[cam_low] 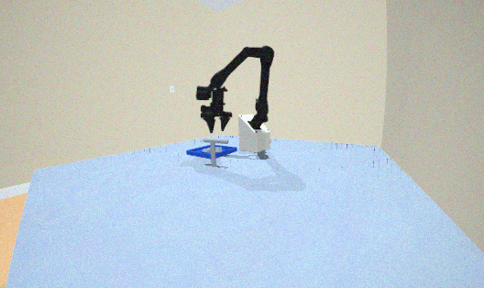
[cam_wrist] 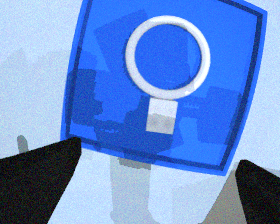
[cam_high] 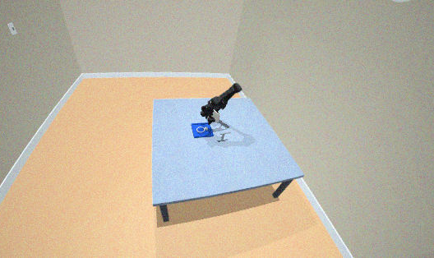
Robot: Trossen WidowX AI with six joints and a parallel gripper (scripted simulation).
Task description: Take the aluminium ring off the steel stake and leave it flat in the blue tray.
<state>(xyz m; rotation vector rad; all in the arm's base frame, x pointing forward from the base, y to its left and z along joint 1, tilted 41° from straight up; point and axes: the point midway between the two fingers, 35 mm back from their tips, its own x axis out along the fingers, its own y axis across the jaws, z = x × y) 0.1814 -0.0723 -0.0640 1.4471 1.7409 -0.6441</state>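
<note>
Step in hand: moving the fingers [cam_high: 210,122] [cam_low: 216,131] away, by my reading; best done straight up and slowly, spread wide, before any sideways swing.
Fingers: spread apart, nothing between them, hanging above the ring.
Steel stake [cam_high: 223,136] [cam_low: 214,158] [cam_wrist: 22,144]: off to one side of the fingers; I'd lift well over its cross-bar before turning, lest an arm link catch it.
Ring [cam_high: 197,130] [cam_low: 205,150] [cam_wrist: 130,55]: below the fingers, inside the blue tray [cam_high: 195,134] [cam_low: 193,151] [cam_wrist: 226,55], apparently flat and within the rim all round; it needs no nudge.
Ring's look: pale, smooth, rounded band, a full circle with an open middle.
Tab [cam_high: 206,129] [cam_low: 219,149] [cam_wrist: 162,116]: a small squarish plate on the ring's edge, towards the fingers, partly shaded.
</note>
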